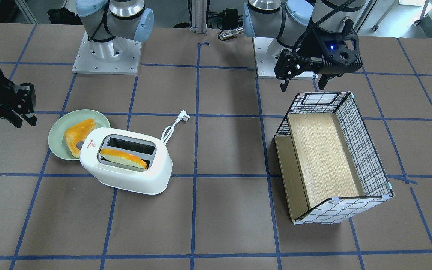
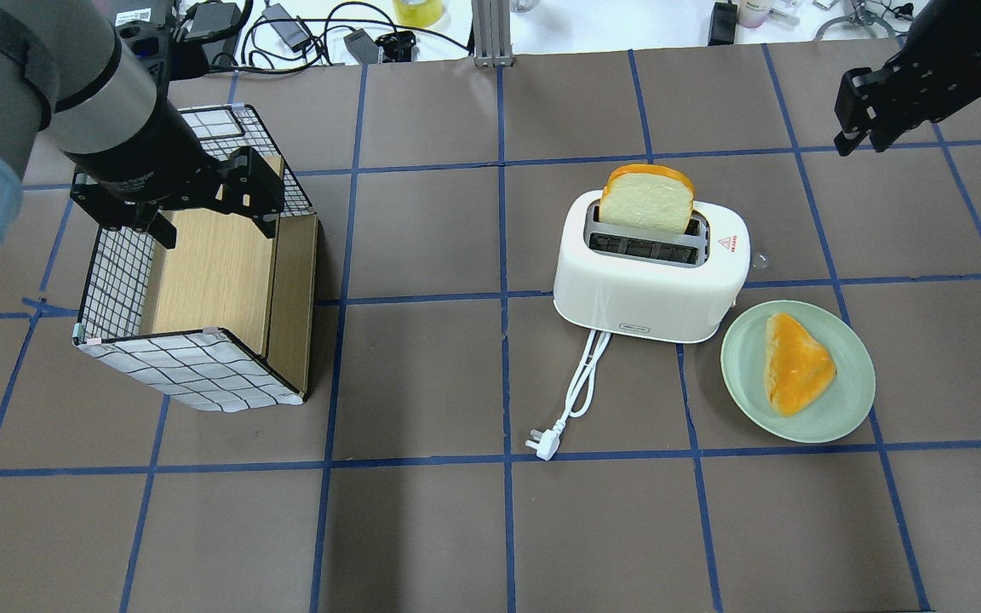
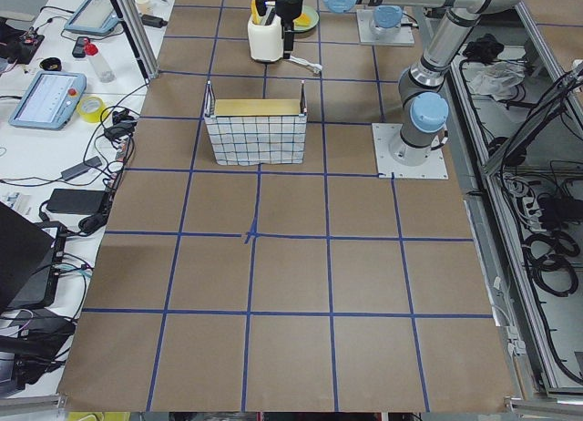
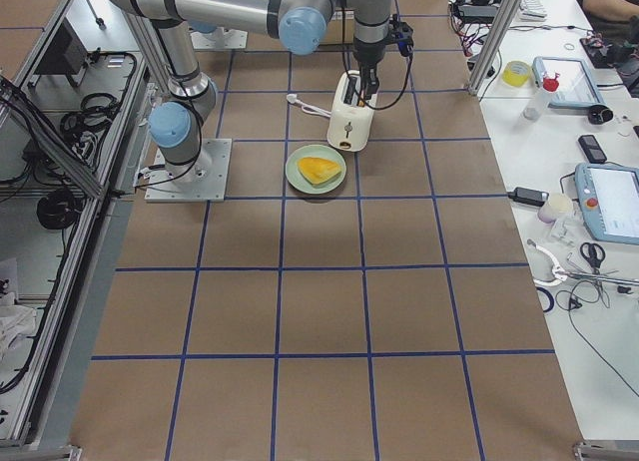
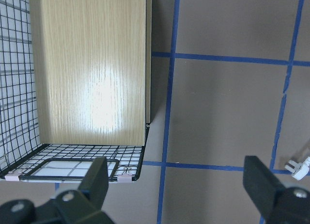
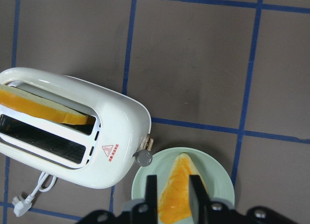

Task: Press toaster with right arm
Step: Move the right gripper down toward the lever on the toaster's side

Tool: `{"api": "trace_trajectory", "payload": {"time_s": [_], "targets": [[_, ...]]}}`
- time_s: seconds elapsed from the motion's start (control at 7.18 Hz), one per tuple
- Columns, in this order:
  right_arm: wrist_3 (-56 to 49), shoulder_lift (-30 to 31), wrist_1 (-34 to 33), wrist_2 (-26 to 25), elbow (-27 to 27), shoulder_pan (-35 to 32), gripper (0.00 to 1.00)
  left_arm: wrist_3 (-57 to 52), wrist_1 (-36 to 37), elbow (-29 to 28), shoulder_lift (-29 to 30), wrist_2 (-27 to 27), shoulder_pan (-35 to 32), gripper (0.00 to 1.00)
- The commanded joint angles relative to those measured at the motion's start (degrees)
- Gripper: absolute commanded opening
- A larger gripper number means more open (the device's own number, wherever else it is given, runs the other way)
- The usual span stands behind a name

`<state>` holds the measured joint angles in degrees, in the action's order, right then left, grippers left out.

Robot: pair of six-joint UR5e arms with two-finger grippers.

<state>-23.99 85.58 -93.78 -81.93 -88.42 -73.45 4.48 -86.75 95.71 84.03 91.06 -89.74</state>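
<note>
The white toaster (image 2: 652,272) stands right of the table's middle, with a bread slice (image 2: 646,197) sticking up from its far slot. It also shows in the front view (image 1: 126,161). In the right wrist view the toaster (image 6: 72,132) lies below left, its grey knob (image 6: 143,158) and small lever on the end facing the plate. My right gripper (image 2: 861,140) hangs high, up and to the right of the toaster, touching nothing. Its fingers (image 6: 151,195) are drawn close together and hold nothing. My left gripper (image 2: 209,217) is open and empty over the basket.
A green plate (image 2: 848,400) with a second bread slice (image 2: 797,362) sits beside the toaster's knob end. The white cord and plug (image 2: 580,387) trail toward the robot. A wire basket with a wooden board (image 2: 201,281) stands on the left.
</note>
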Motion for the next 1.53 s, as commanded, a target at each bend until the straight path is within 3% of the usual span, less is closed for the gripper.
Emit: {"api": "trace_trajectory", "payload": {"time_s": [0.0,0.56,0.7,1.11,1.39], "targets": [[-2.6,-2.2,-0.1,4.1,-2.6,1.3,0.0,0.0,0.0,0.0,0.0,0.0,0.0,1.0],[-9.5,-4.1,0.7,8.2,-10.0,5.0,0.0,0.0,0.0,0.0,0.0,0.0,0.0,1.0],[-9.5,-4.4,1.1,8.4,-10.1,5.8,0.0,0.0,0.0,0.0,0.0,0.0,0.0,1.0],[-9.3,-5.3,2.0,16.3,-11.1,5.9,0.0,0.0,0.0,0.0,0.0,0.0,0.0,1.0],[-9.5,-5.4,2.0,17.2,-11.1,6.2,0.0,0.0,0.0,0.0,0.0,0.0,0.0,1.0]]}}
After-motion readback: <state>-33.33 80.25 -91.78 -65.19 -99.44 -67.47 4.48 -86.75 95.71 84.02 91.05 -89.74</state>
